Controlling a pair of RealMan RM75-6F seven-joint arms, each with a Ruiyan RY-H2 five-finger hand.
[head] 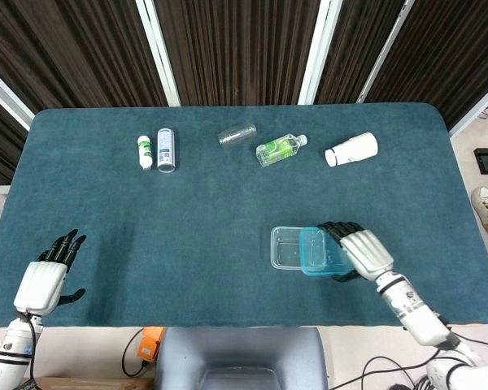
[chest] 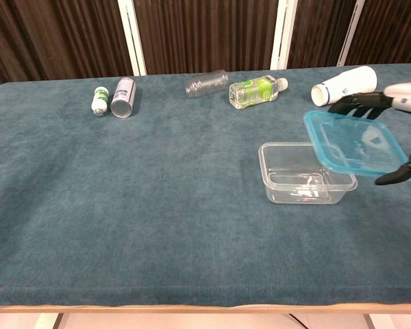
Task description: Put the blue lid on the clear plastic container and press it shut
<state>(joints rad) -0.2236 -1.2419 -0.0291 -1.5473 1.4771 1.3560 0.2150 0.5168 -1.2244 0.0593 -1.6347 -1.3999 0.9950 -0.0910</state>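
Lid [chest: 355, 142] is held in the right hand [head: 359, 251], fingers over its far edge and thumb under its near edge, raised above the table [head: 187, 211] and overlapping only the right part of the container [chest: 296, 175]. In the chest view the lid is tilted, its left edge higher and its right edge lower, and it does not touch the container rim. The container stands upright and open near the front right of the table. The left hand [head: 42, 279] rests at the front left, well apart from the work, fingers spread and holding nothing. Judged step: alignment before seating. To do it well, carry the lid further to the robot's left until all four corners match the rim, and level it before lowering. Lower one edge first only if the corners already agree; otherwise the lid may ride on the rim and skew. The container is light and unrestrained, so sideways contact would probably push it across the cloth; approach from above. Release only once the lid sits flat, then press down on the top, working toward the corners.
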